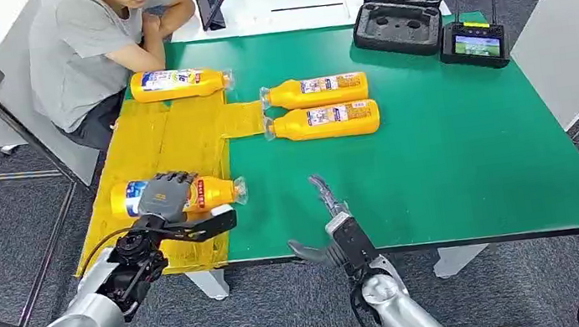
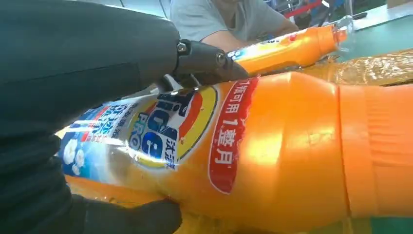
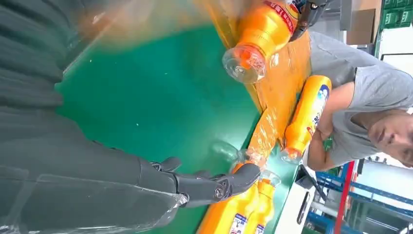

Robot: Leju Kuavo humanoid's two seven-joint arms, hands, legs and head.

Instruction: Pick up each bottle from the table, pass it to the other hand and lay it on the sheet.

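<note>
An orange bottle (image 1: 218,192) (image 2: 272,151) lies on its side on the yellow sheet (image 1: 173,136) at the table's near left corner, cap toward the green mat. My left hand (image 1: 162,195) wraps its labelled middle, fingers (image 2: 209,61) over the top and thumb underneath. A second bottle (image 1: 178,83) lies at the sheet's far end. Two more bottles (image 1: 315,91) (image 1: 323,122) lie side by side on the green table, caps touching the sheet's tab. My right hand (image 1: 329,217) (image 3: 214,185) hovers open and empty over the table's front edge, right of the held bottle (image 3: 265,29).
A person in a grey shirt (image 1: 76,48) sits at the far left corner, arms near the far bottle. A black foam case (image 1: 399,9) and a controller with a screen (image 1: 473,42) stand at the back right. The green table (image 1: 481,164) stretches out to the right.
</note>
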